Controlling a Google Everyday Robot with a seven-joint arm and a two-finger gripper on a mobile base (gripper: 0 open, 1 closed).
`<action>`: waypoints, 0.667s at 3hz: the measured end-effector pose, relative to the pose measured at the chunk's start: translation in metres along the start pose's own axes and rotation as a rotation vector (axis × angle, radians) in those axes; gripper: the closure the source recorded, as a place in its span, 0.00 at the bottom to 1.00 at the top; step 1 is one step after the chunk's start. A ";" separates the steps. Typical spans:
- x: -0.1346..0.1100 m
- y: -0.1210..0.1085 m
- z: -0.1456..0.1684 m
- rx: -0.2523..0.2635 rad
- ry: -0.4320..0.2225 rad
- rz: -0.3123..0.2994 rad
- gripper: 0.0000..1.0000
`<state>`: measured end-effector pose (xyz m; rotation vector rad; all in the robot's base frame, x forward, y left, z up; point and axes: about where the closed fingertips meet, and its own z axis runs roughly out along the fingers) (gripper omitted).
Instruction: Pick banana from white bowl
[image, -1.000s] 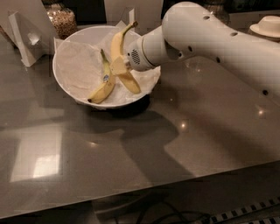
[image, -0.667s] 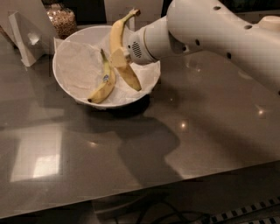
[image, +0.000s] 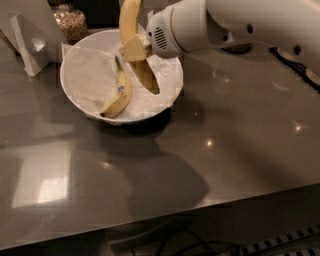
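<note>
The white bowl (image: 167, 82), lined with crinkled white paper, sits at the upper left of the grey table. My gripper (image: 135, 49) hangs over the bowl and is shut on the banana (image: 131, 20), the larger pale-yellow one. It holds the banana upright, lifted above the paper, its lower end (image: 149, 80) still over the bowl and its top reaching the frame's edge. The smaller banana with a blue sticker (image: 119, 96) lies in the bowl, left of the gripper.
A glass jar of grains (image: 71, 22) stands behind the bowl. A white folded stand (image: 27, 37) is at the far left. A dark mat (image: 295, 62) lies at the right edge. The table's front edge (image: 200, 212) runs across the bottom.
The gripper has risen with the banana, lifting it off the paper lining to an upright hold. The small stickered banana stays in the bowl.
</note>
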<state>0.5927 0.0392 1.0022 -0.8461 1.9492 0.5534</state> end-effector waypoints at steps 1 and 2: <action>0.017 0.009 -0.017 -0.062 0.036 -0.013 1.00; 0.042 0.022 -0.047 -0.155 0.086 -0.039 1.00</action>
